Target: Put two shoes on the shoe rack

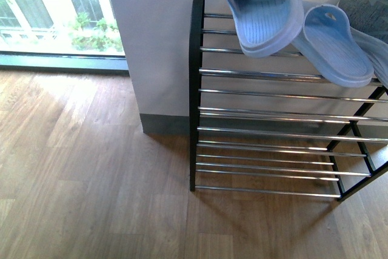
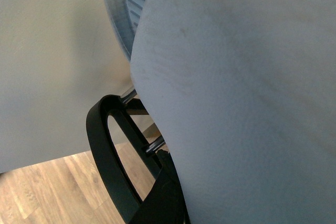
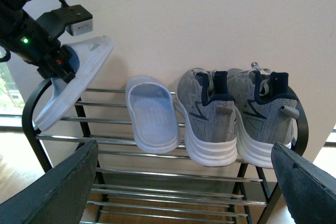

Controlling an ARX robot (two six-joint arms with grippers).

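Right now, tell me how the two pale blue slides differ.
1. The left slide is clamped in the left gripper and held up; the right slide is untouched on the shoe rack.
2. The left slide tilts steeply, its heel down at the rack's left end; the right slide lies flat across the top bars.
3. The right slide sits beside the grey sneakers; the left one is apart.

Both are the same pale blue, ribbed footbed up.

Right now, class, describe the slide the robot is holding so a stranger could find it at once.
Find the shoe rack against the white wall. Over its left end, the left end effector holds a pale blue slide tilted in the air; its twin lies flat on the top bars.
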